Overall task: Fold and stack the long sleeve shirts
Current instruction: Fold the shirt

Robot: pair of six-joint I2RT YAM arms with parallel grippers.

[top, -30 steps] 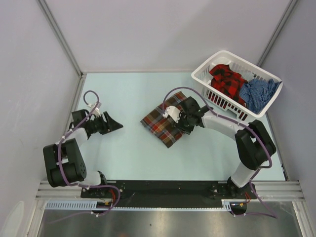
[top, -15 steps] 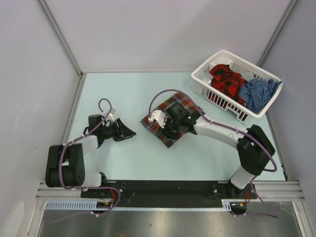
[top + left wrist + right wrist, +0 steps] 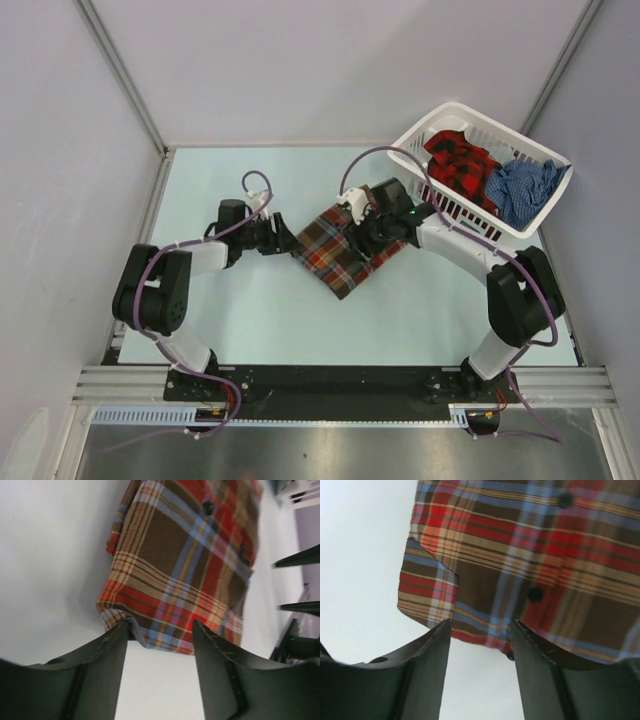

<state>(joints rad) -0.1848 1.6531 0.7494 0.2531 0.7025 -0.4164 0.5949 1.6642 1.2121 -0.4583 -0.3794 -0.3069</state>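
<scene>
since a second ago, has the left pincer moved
Yes. In the top view the left pincer has travelled right, toward the white basket, which stayed put, and now sits open at the edge of the brown plaid shirt.

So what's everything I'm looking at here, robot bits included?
Brown, red and blue plaid shirt: one, folded, middle of the table.
Red-and-black plaid shirt: one, crumpled in the basket.
Blue checked shirt: one, crumpled in the basket beside the red one.
Laundry basket: one, white plastic, far right of the table.
Table: one, pale green.
Left arm: one, black and white, jaws open at the folded shirt's left edge.
Right arm: one, black and white, jaws open at that shirt's right side.
</scene>
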